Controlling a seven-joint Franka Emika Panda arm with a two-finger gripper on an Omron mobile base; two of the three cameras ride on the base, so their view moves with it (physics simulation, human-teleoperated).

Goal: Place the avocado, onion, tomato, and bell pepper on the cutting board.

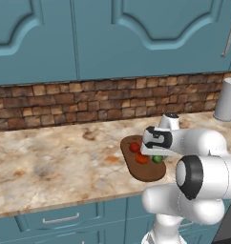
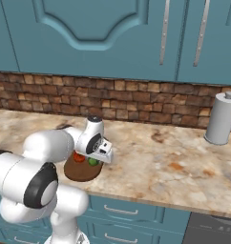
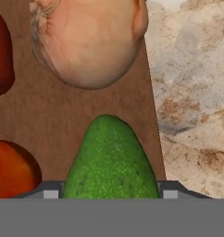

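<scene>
From the left base view the gripper [image 1: 153, 151] hangs over the cutting board [image 1: 146, 172] bearing the avocado [image 1: 157, 159], from the right it [image 2: 104, 157] hovers likewise, and the hand view shows the avocado [image 3: 111, 159] between the fingertips near the onion [image 3: 88, 41], grip unclear.

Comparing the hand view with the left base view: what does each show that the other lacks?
Hand view alone: the tan-brown round onion, lying on the board. Left base view alone: the arm's white body, the brick backsplash and the teal cabinets. Both: the dark brown wooden cutting board, the green avocado and the marbled counter.
</scene>
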